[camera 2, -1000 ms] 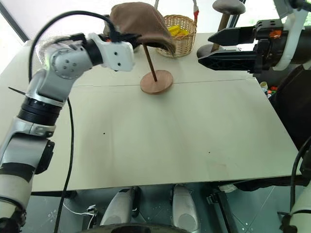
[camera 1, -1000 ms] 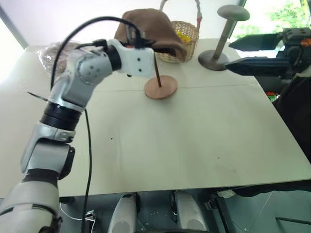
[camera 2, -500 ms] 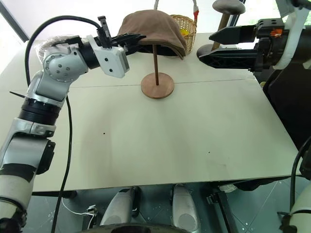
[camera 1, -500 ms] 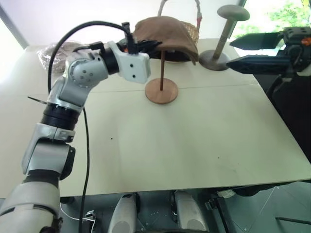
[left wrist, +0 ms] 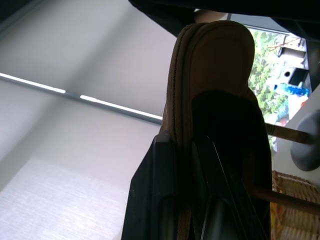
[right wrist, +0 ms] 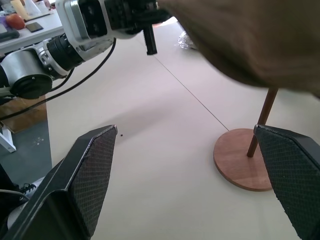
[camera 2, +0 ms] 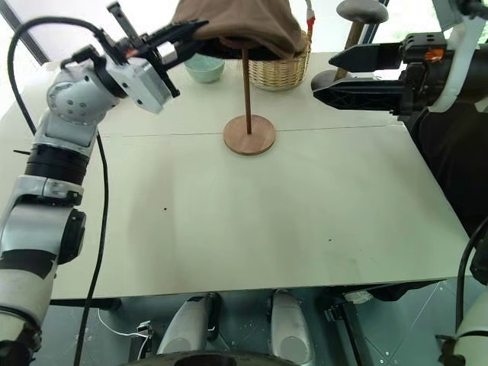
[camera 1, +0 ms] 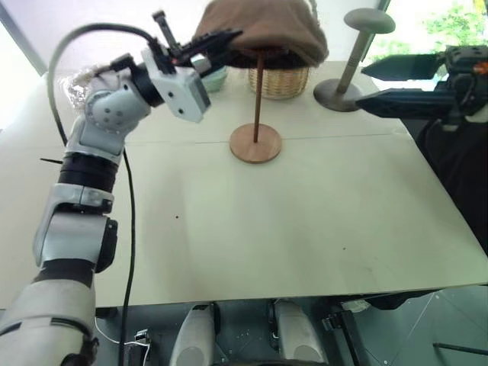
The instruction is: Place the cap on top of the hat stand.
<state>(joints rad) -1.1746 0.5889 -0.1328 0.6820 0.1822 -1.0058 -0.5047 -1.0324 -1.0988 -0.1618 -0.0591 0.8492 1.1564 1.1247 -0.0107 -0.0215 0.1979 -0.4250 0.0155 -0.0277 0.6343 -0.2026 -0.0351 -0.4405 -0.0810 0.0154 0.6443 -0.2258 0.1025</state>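
Since a second ago the left gripper [camera 2: 189, 30] has lifted and drawn back toward the left, swinging the cap [camera 2: 240, 21] up and to the right, and the hat stand [camera 2: 248, 136], which was leaning then, now stands straight. A pale green bowl [camera 2: 203, 69] has come into sight behind the arm.

Nearest is the bare stretch of the table [camera 2: 290, 229]. Further in, the stand's round wooden base sits flat on the tabletop, its thin rod rising upright into the underside of the cap; the disc at its top is hidden by the fabric. The cap hangs over the rod, high up, its brim clamped between the left gripper's closed black fingers [left wrist: 165, 200], as the wrist view shows clearly.

On the right, the right gripper [camera 1: 381, 85] hovers above the table edge with its fingers spread wide, holding nothing, pointing in toward the stand.

Behind the stand sits a wicker basket [camera 2: 282, 72], partly covered by the cap. To its right stands a grey stand [camera 1: 352, 53] with a slanted post, and at the far left lies a crumpled clear bag [camera 1: 76, 80].
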